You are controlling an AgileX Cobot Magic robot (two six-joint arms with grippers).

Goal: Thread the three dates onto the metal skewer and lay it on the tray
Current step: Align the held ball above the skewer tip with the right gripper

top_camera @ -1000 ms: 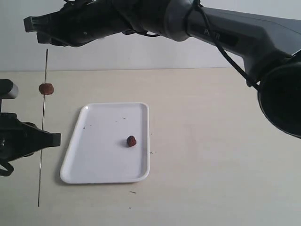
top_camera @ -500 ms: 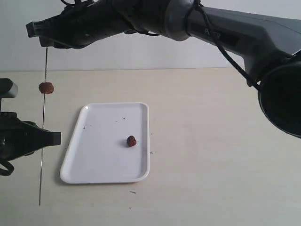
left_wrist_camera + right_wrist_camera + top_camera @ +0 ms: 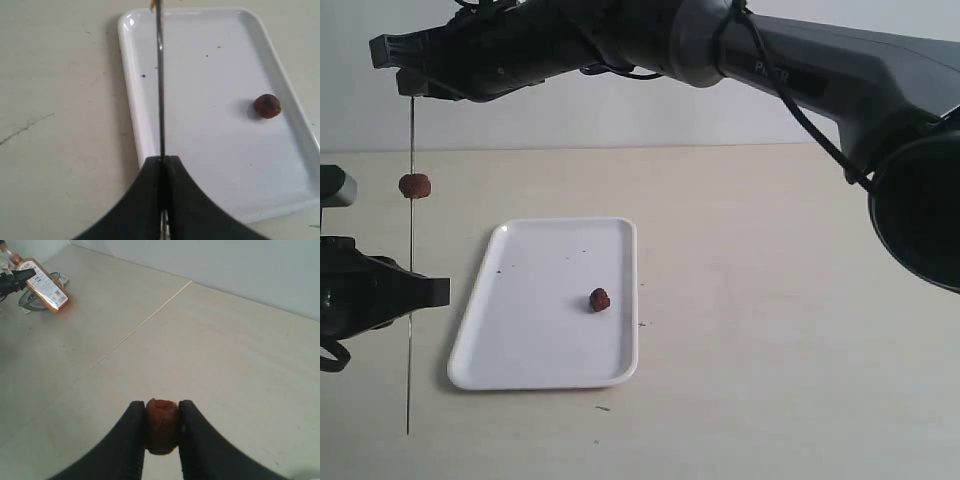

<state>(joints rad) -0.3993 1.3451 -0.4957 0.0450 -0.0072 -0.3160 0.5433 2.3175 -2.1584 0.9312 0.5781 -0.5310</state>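
The metal skewer (image 3: pixel 410 380) stands upright at the far left, with my left gripper (image 3: pixel 430 291) shut on its middle. One date (image 3: pixel 415 185) is threaded on it above that grip. My right gripper (image 3: pixel 395 65) reaches across high at the left, right over the skewer's top end. It is shut on a second date (image 3: pixel 161 425), which only the right wrist view shows. A third date (image 3: pixel 600 299) lies loose on the white tray (image 3: pixel 520 350). In the left wrist view the skewer (image 3: pixel 160 75) runs out from the left gripper (image 3: pixel 161 160) over the tray (image 3: pixel 210 165).
The beige table (image 3: pixel 790 300) stretches to the right of the tray. The right arm's dark link (image 3: pixel 840 70) spans the top of the exterior view. A labelled bottle (image 3: pixel 45 290) lies far off in the right wrist view.
The skewer has gone from slightly tilted to upright and risen a little, so its top now meets the right gripper. The right gripper has only wavered sideways.
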